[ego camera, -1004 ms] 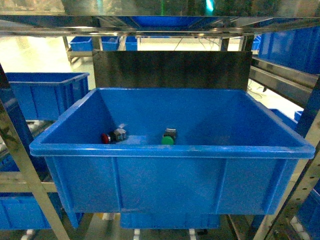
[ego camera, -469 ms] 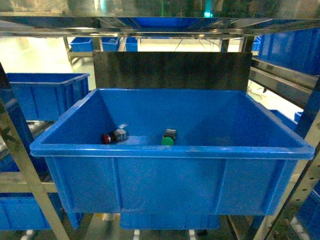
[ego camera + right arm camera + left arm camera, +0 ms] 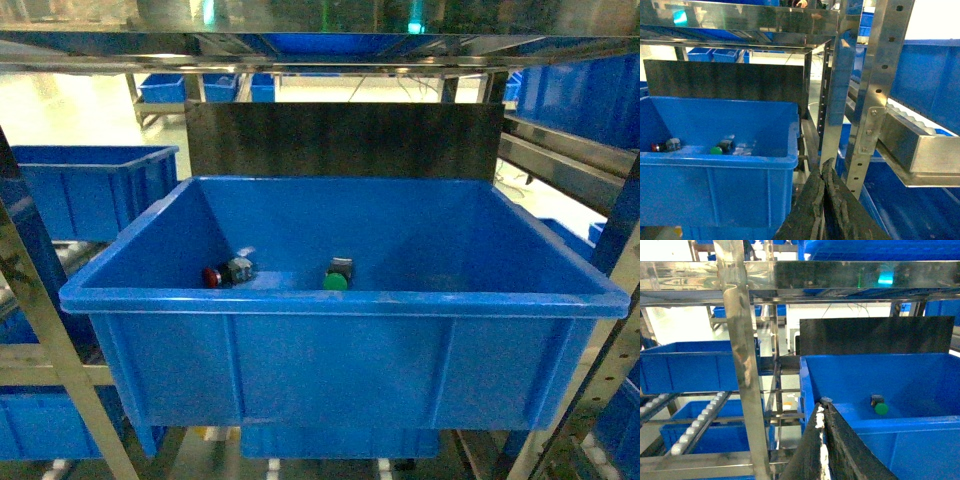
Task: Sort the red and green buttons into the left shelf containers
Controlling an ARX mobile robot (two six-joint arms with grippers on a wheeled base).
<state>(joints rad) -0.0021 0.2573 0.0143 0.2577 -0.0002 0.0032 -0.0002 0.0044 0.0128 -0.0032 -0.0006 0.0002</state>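
Steel racking around blue bin (image 3: 340,370); red button (image 3: 214,276), green button (image 3: 336,280) inside. Both my jaws closed, empty. Reach over rim, descend vertically.

head: front-on, close above blue bin (image 3: 340,300) | left wrist: from its left | right wrist: from its right | shared: bin

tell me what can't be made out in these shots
- Red button, head view: small and blurred; cap shape and how it lies are unclear.
- Green button, head view: the near rim of the blue bin cuts off its lower part.
- Left pincer, left wrist view: tips look closed with nothing between them.
- Right pincer, right wrist view: likewise closed. Neither shows in the head view.
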